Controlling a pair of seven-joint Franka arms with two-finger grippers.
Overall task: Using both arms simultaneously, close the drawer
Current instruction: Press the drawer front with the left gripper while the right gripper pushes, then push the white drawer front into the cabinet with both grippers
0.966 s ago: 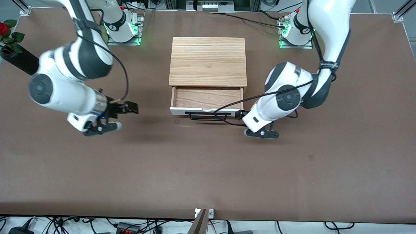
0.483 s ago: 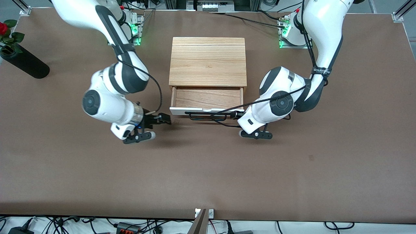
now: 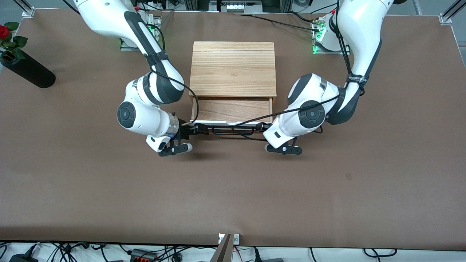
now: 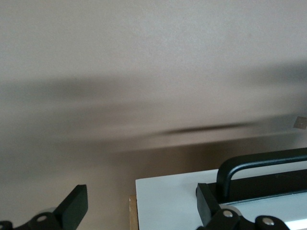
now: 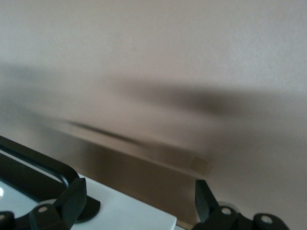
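The drawer (image 3: 233, 109) stands partly out of the cabinet (image 3: 233, 69), with its white front panel (image 3: 218, 122) and black bar handle (image 3: 233, 132) facing the front camera. My right gripper (image 3: 198, 129) is open at the panel's corner toward the right arm's end. In the right wrist view (image 5: 139, 199) the panel corner (image 5: 129, 211) and a handle end (image 5: 33, 158) lie between its fingers. My left gripper (image 3: 264, 126) is open at the other corner. In the left wrist view (image 4: 141, 206) the panel (image 4: 168, 196) and handle (image 4: 259, 165) show.
A black cylindrical vase (image 3: 27, 71) with a red rose (image 3: 3, 31) lies at the right arm's end of the table. The brown tabletop (image 3: 233, 189) stretches in front of the drawer toward the front camera.
The right arm has swung in from its end of the table to the drawer's front corner. The left gripper has shifted slightly along the handle. The drawer stands about as far out.
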